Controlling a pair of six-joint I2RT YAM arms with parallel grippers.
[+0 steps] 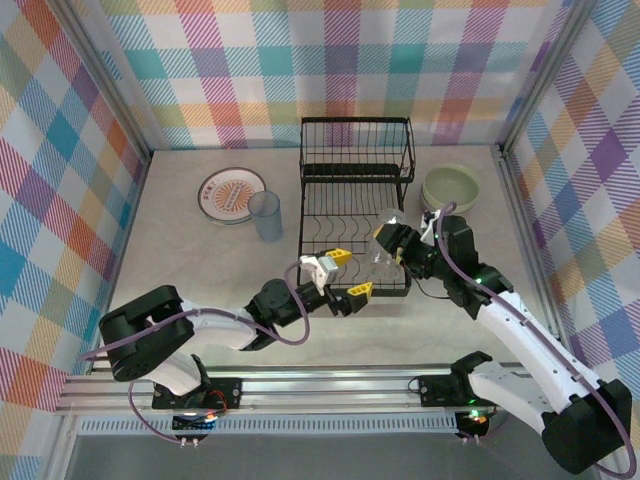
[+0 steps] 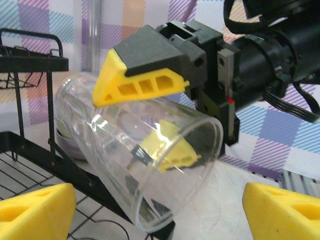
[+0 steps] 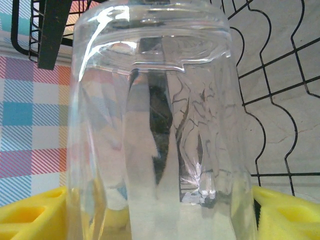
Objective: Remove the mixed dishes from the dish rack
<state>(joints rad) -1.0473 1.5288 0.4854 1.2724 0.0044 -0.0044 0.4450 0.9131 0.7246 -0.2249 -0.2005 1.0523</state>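
Likely handover over rack [image 1: 355, 120]: right pincer [image 3: 160, 217] pinches glass [image 3: 155, 125]; left pincer [image 2: 157, 212] spread beside it. Next: left grips, right releases.

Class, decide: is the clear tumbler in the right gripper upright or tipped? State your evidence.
Tipped. The tumbler slants across the left wrist view, open rim facing sideways rather than up, gripped between the yellow fingers of the right gripper.

Pale speckled tabletop [image 1: 200, 270], pastel plaid walls [image 1: 230, 70], metal rail [image 1: 330, 385] at near edge
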